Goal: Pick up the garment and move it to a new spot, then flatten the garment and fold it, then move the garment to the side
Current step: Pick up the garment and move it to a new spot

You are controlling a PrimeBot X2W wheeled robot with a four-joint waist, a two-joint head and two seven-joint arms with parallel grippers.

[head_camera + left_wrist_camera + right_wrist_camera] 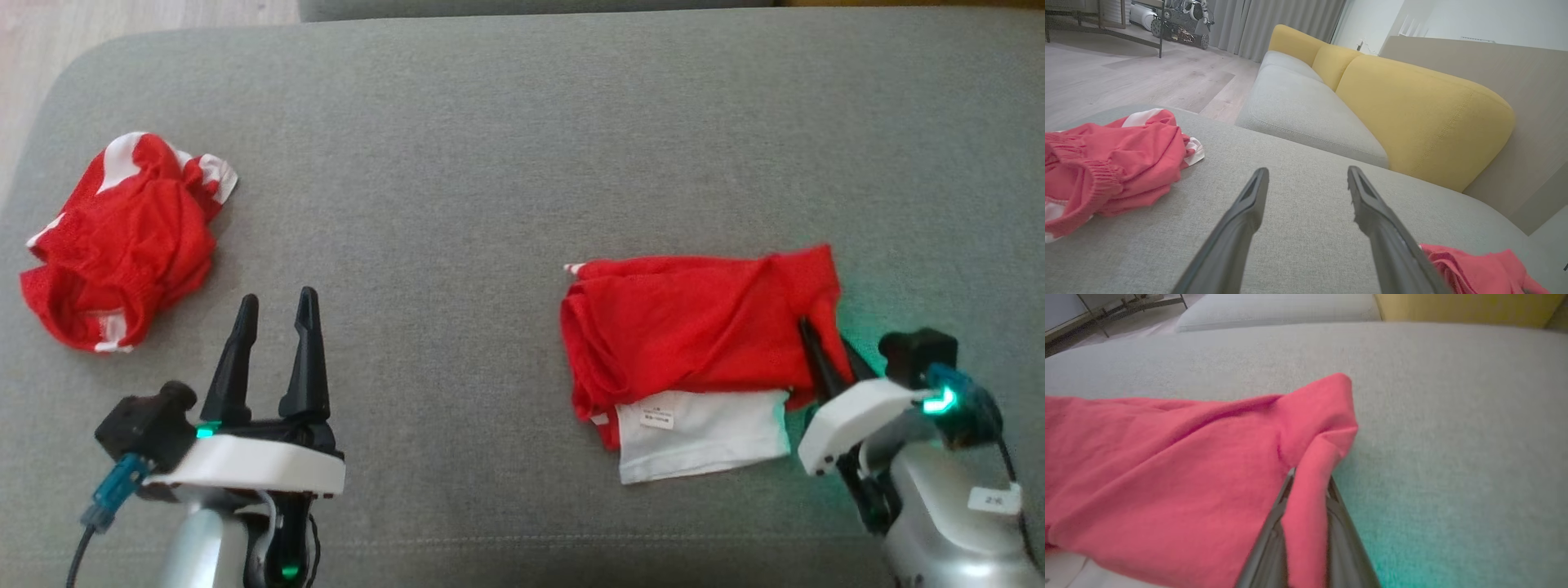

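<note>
Place: a home living room
Seating: grey sofa (1306,106) with plump yellow back cushions (1412,114)
Near surface: wide ottoman (522,147) in the same grey fabric, rounded corner
Window side: long grey curtains (1274,20) reaching the floor
Floor: pale wood planks (1126,77)
Wall: plain white (1494,16)

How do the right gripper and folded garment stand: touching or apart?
Touching. Right wrist view: the right gripper pinches a red edge of the folded garment.
</note>
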